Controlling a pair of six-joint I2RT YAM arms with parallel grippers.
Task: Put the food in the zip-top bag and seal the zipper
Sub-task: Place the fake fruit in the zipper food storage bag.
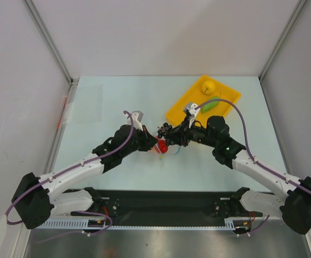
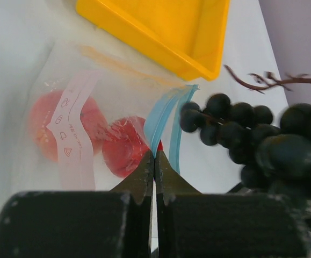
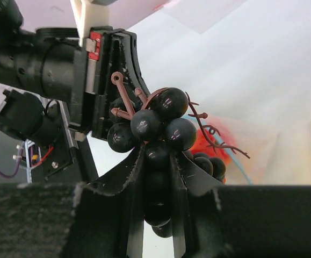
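Right hand [image 3: 158, 157] clamped on the grape bunch [image 2: 252, 134], just beside the mouth of the zip-top bag [image 2: 91, 102]. Left hand [image 2: 154, 157] pinched its lip. Narrow opening: the bunch could snag the zipper [image 2: 163, 115], yank it free, or spill onto the surface [image 1: 144, 172].

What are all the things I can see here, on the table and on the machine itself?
zip-top bag: one, clear, held up by its lip between the arms
zipper strip: one, teal-blue, along the bag's mouth
red fruit: one, red, inside the bag
orange-red fruit: one, paler, inside the bag
grape bunch: one, black with a brown stem, held up beside the bag's mouth
tray: one, yellow, far right
yellow fruit: one, tray's far corner
green fruit: one, in the tray
table: one, pale
left fingers: black, shut on the bag's edge
right fingers: black, shut on the grape bunch
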